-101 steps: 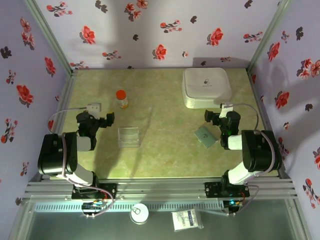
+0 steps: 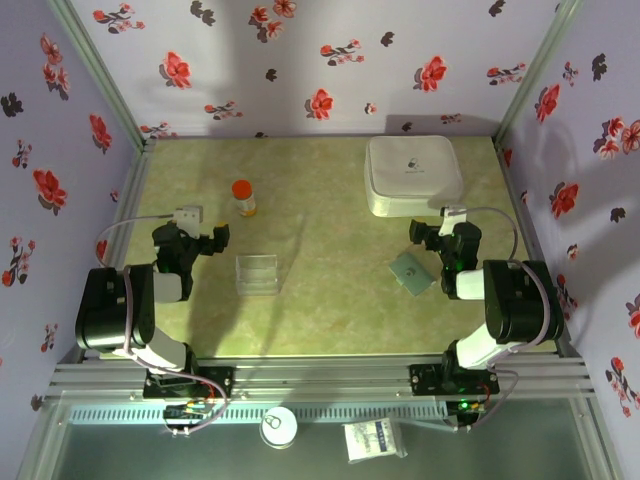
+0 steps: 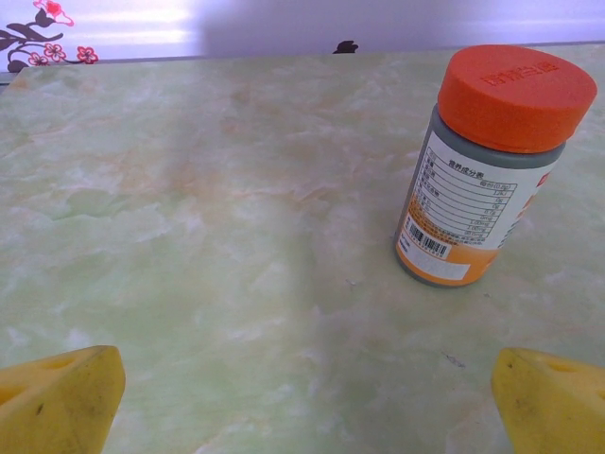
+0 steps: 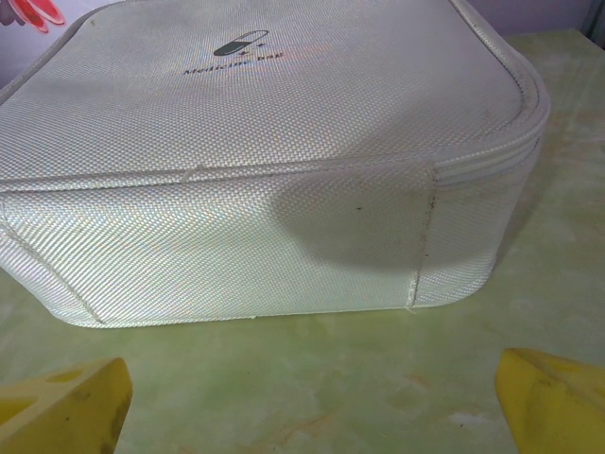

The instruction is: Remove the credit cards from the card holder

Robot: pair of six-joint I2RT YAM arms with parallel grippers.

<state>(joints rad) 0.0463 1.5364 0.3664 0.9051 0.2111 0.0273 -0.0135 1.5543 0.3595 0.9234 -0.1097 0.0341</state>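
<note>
Work on the card job is not yet getting under way. The holder, a flat grey-blue square, is lying closed on the desk at near right, just left of the right arm, and nothing is touching it. The cards are, by all appearances, sitting inside it; none is lying loose on the desk.

The left tool is hanging released at near left, its yellow fingertips spread wide, and is facing an orange-capped bottle standing upright farther off. The right tool is likewise hanging released, jaws wide and grasping nothing. It is pointing at the white case at far right rather than at the holder, which is lying nearer and to its left. A clear box is sitting at near left, close to the left tool.

Judging from this, every step is waiting to be done: the holder is needing to be reached, steadied and opened, and each card drawn out and laid on the desk. The right arm is looking the better placed to begin, as the holder is lying just beside it.
</note>
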